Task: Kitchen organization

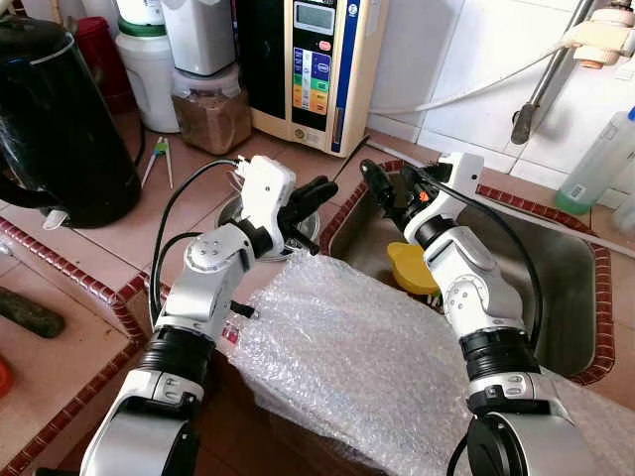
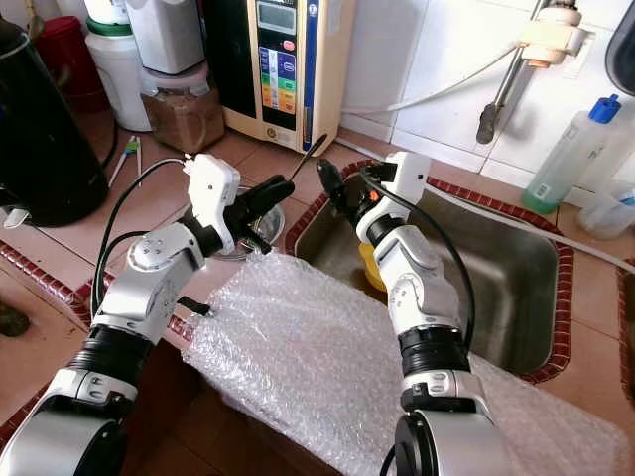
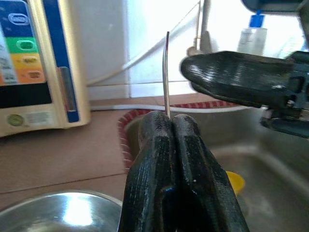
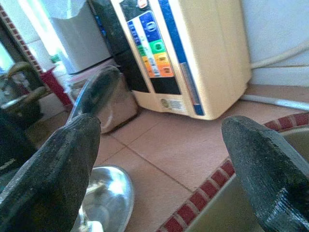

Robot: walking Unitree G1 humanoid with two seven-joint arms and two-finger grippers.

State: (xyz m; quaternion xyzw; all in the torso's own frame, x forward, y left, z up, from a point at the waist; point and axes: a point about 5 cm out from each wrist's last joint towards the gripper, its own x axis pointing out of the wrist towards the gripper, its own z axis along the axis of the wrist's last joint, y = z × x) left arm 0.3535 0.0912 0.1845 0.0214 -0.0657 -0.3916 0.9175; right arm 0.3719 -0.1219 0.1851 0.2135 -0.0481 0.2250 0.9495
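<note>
Two grippers are meeting over the counter edge: our left gripper (image 3: 166, 130) is clamping a thin metal utensil (image 3: 165, 72), our right gripper (image 4: 164, 159) is spreading wide beside it. We are likely handing it over. Nearer, bubble wrap (image 1: 347, 357); beyond, sink (image 1: 571, 288), tiled wall.

The sink (image 1: 571, 288) lies right of the bench (image 1: 149, 228); a cup (image 1: 412, 268) sits in it. My bubble wrap (image 1: 347, 357) drapes its front edge, the kettle (image 1: 60, 119) far left.
</note>
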